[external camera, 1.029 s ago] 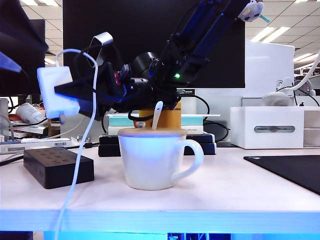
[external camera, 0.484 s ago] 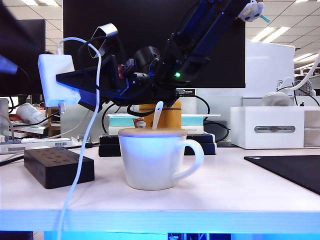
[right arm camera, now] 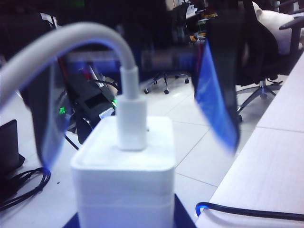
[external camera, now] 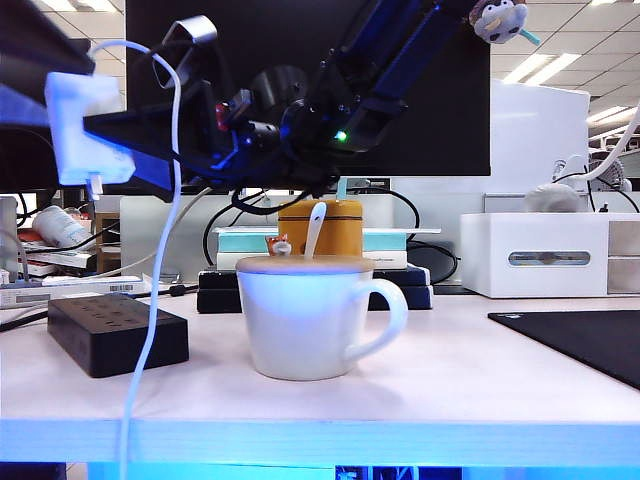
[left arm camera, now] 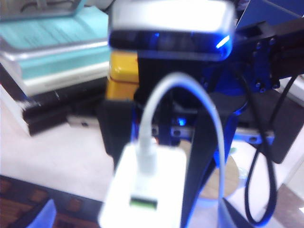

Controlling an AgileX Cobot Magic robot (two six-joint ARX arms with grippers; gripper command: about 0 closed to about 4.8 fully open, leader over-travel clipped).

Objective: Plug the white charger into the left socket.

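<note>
The white charger (external camera: 85, 130) hangs high over the left end of the table, its thin cable (external camera: 160, 260) looping over it and falling past the table edge. My right gripper (external camera: 100, 135) reaches across from the right and is shut on the charger (right arm camera: 123, 175). My left gripper (external camera: 30, 80) is open at the far left, its blue-padded fingers (right arm camera: 218, 104) standing wide on either side of the charger (left arm camera: 147, 190) without touching it. The black power strip (external camera: 117, 333) lies on the table below; the left socket is among the holes in its top face (external camera: 100, 308).
A white mug (external camera: 305, 315) with a wooden lid and spoon stands mid-table. Behind it are stacked books (external camera: 400, 270) and a yellow jar (external camera: 335, 230). A white box with a slot (external camera: 545, 255) and a black mat (external camera: 580, 340) lie to the right.
My right gripper has lifted the charger and carried it left, closer in between the left gripper's open fingers. The left gripper has stayed at about the same height.
</note>
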